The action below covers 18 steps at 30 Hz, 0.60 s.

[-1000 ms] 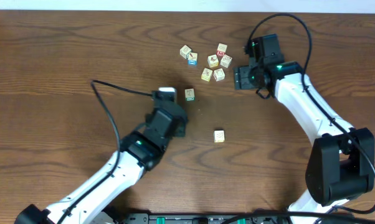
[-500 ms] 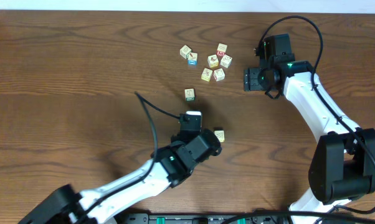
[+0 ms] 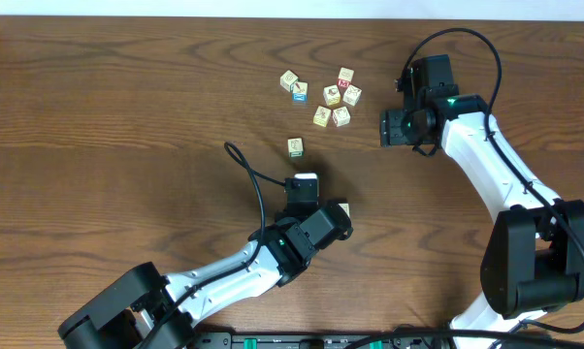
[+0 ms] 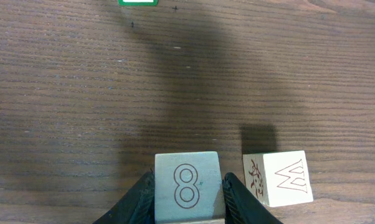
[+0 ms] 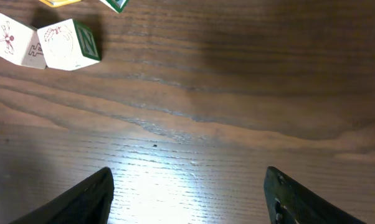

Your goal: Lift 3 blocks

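Bright even light, soft shadows, white glare on table [image 5: 175,171], sharp focus

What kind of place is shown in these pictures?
Probably a robotics lab bench: two white robot arms stand at a wood-grain table, and small wooden picture blocks lie scattered on it.

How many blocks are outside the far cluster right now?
3: a lone block mid-table, the W block beside the left gripper, and the 8 block in its grip. Others may be hidden.
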{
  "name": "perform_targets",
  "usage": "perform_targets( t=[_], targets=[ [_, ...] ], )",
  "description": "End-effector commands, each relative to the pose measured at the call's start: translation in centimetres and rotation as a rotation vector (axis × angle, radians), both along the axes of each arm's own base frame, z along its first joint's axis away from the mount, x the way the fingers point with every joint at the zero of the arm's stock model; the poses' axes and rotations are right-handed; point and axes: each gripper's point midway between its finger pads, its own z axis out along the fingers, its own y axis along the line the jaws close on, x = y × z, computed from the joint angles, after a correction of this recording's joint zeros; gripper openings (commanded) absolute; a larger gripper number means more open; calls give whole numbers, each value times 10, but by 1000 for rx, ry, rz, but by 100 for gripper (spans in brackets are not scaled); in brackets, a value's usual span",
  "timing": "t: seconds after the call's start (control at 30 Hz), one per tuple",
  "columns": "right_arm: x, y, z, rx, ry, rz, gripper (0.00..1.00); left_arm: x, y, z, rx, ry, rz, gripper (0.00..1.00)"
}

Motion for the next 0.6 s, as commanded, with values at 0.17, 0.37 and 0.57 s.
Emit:
perform_targets(
  t=[0.17,0.37,0.57],
  targets=[
    [2,2,2,6,1,2,74,3,-5,0,-2,-26,7,8],
    [0,2,1,7,7,-4,73,4,-9,-16,11,-17,5,8],
    [0,2,1,7,7,-4,74,4,-8,-18,15,-14,5,15]
  ],
)
